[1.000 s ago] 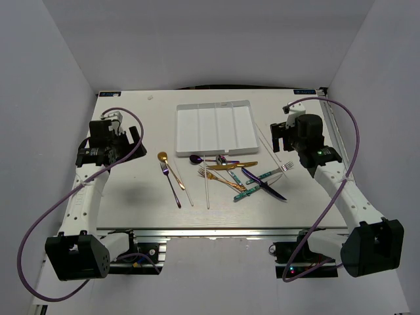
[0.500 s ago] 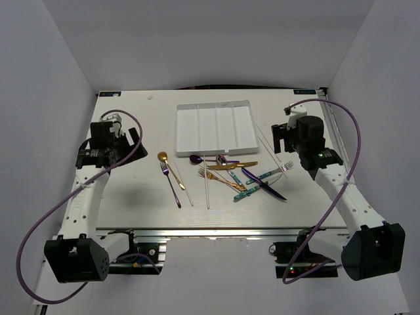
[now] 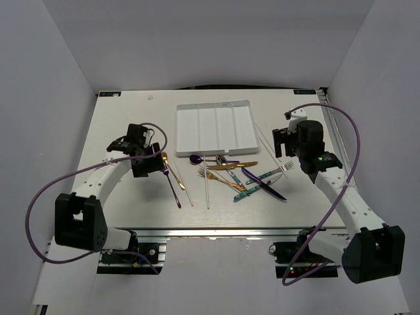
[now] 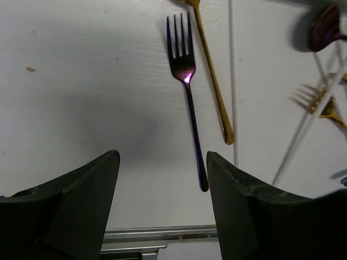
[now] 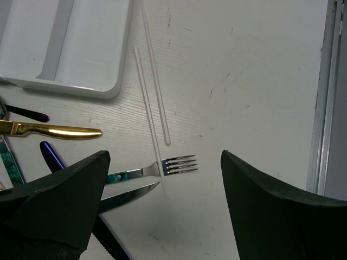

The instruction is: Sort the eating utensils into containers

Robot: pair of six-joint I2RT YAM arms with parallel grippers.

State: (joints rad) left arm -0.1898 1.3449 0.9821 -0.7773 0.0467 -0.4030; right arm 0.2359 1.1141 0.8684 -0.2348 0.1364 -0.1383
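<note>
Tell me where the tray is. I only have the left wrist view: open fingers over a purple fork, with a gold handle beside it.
Observer: The tray lies at the far middle of the table, beyond the left gripper and to its right.
Operator: Say what is in it.
Observer: Nothing. All four compartments are bare.
Operator: Give me the right arm.
Observer: The right gripper is open above a teal-handled fork, off the tray's near right corner.
</note>
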